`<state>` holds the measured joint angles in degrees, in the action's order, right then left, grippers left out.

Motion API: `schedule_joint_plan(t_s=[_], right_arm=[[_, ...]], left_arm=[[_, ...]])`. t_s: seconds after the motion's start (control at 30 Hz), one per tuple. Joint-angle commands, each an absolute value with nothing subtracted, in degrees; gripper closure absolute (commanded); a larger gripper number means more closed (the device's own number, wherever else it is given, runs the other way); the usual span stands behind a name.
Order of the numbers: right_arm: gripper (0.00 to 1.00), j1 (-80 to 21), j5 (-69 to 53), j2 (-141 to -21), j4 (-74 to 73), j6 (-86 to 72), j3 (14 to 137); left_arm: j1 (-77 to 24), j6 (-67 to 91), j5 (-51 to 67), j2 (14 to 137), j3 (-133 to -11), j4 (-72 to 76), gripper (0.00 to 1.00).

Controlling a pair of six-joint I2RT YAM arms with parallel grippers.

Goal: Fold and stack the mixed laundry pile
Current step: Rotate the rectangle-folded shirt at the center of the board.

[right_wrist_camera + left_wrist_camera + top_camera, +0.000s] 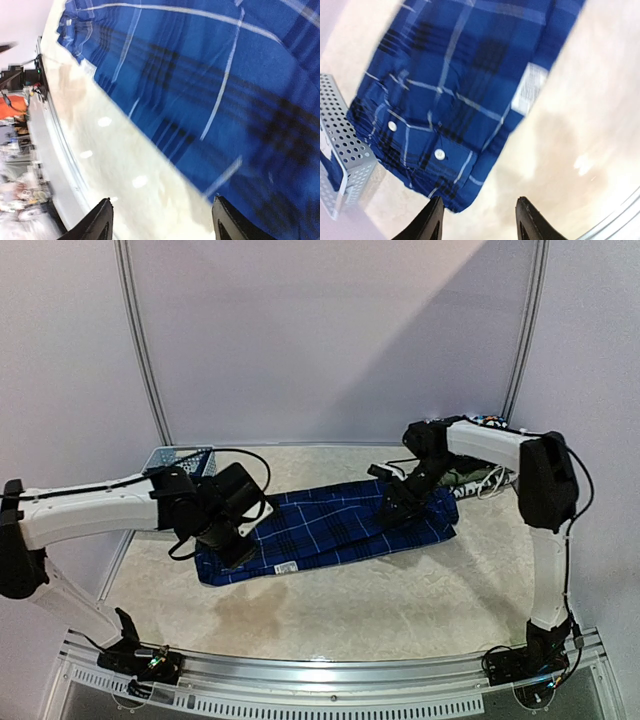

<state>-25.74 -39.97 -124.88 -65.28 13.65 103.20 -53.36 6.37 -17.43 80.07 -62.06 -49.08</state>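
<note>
A: Where's the shirt (330, 525)?
B: Flat on table (400, 610), long strip btw arms.
A: Tools?
B: left gripper (480, 212) & right gripper (160, 212) both apart, empty, one over each end. Prob. set for next fold.

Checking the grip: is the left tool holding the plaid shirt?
No, the left tool is open and empty, and the plaid shirt lies on the table beyond it.

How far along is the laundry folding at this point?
Done: the plaid shirt lies flat, apparently folded into a long strip. In hand: nothing; left end effector and right end effector hover open over it. Left: further folds, then stacking; no stack visible.
</note>
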Motion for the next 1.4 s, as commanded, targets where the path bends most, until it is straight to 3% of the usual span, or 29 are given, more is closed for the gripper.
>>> schedule_joint_plan(t_s=[0.0,0.17,0.2,0.23,0.5,0.57,0.67,0.7,0.8,1.23,1.27,1.3,1.37], right_arm=[[0.27,-23.96,-29.72,-110.42,-56.03,14.90,91.08],[0.22,-20.27,-23.05,-98.22,-48.18,13.84,81.17],[0.16,-19.07,-23.54,-97.07,-48.37,13.68,80.71],[0.03,-18.02,-24.56,-96.65,-48.66,13.36,80.41],[0.01,-16.16,-20.59,-97.86,-50.88,17.25,80.09],[0.01,-16.11,-18.20,-98.53,-50.32,18.16,79.94],[0.01,-16.13,-15.69,-100.62,-50.74,19.59,80.25],[0.01,-16.22,-15.58,-101.31,-51.43,19.99,80.55],[0.01,-16.45,-14.84,-105.41,-54.50,21.42,82.62],[0.16,-23.11,-2.46,-126.49,-56.09,21.56,92.92],[0.16,-23.11,-2.16,-127.20,-56.39,21.41,93.93],[0.16,-23.12,-2.19,-127.96,-56.81,21.09,94.54],[0.15,-23.11,-2.49,-127.89,-57.29,20.93,94.87]], left_arm=[[-54.14,-8.87,-19.77,88.19,-64.92,-57.53,0.49],[-53.85,-12.07,-19.07,97.09,-65.52,-56.31,0.49],[-53.80,-12.21,-18.17,98.60,-65.41,-55.84,0.50],[-53.79,-12.36,-17.72,99.81,-65.25,-55.29,0.50],[-53.79,-11.45,-19.27,107.48,-64.16,-51.52,0.54],[-53.87,-11.03,-19.85,108.78,-64.24,-51.22,0.66],[-54.41,-10.04,-17.52,109.80,-65.36,-52.83,0.99],[-54.60,-9.24,-15.45,109.94,-66.12,-54.05,1.00],[-56.33,-7.26,-7.59,110.90,-69.86,-59.24,1.00],[-64.49,-0.38,-6.08,107.81,-75.50,-70.14,1.00],[-64.59,-0.36,-8.98,106.73,-75.11,-69.36,0.94],[-64.60,0.60,-12.02,105.57,-74.34,-68.44,0.79],[-64.37,0.60,-18.96,103.45,-72.19,-66.38,0.60]])
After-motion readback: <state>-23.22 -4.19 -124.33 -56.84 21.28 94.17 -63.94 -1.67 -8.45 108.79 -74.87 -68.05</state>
